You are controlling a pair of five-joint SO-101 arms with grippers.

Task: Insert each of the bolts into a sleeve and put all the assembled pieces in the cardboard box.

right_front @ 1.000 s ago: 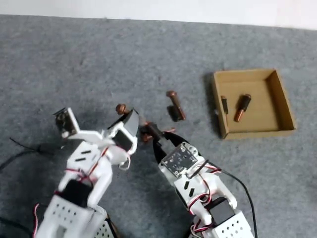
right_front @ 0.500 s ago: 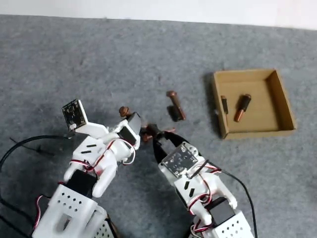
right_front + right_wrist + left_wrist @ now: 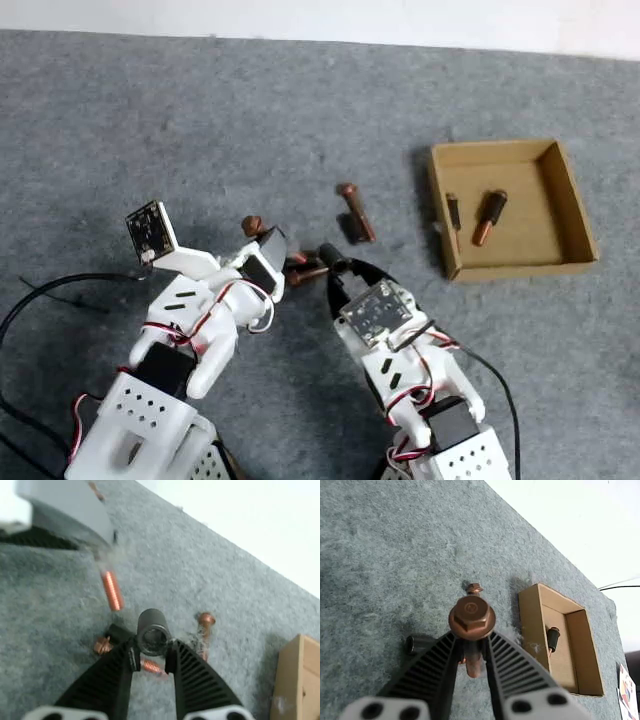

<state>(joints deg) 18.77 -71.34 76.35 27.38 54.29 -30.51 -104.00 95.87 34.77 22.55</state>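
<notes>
- Grey felt-like bench [image 3: 150, 120] with a white wall along the far edge. The cardboard box [image 3: 520, 175] sits on the right side, open top up.
- My left fingers [image 3: 432, 665] are pinched on a copper bolt [image 3: 471, 618] just under its hex head. From the high view its long axis runs slantwise. The head is on the side away from the right arm, and the threaded end points toward the sleeve.
- My right fingers [image 3: 195, 675] are closed around a black sleeve [image 3: 152, 630] and grip it by its sides. Its open bore faces back up at the wrist camera.
- The bolt's threaded tip is near the sleeve but apart from it, not inserted.
- A second bolt [image 3: 353, 212] lies on the bench between the arms and the box. Its long axis runs away from the arms, head at the far end, with a dark sleeve at the near end.
- Inside the box lies an assembled piece [image 3: 489, 216], dark end farther and copper end nearer. A thin dark piece [image 3: 453, 212] lies beside it.
- Another copper part [image 3: 102, 645] lies on the bench under my right fingers, partly hidden.
</notes>
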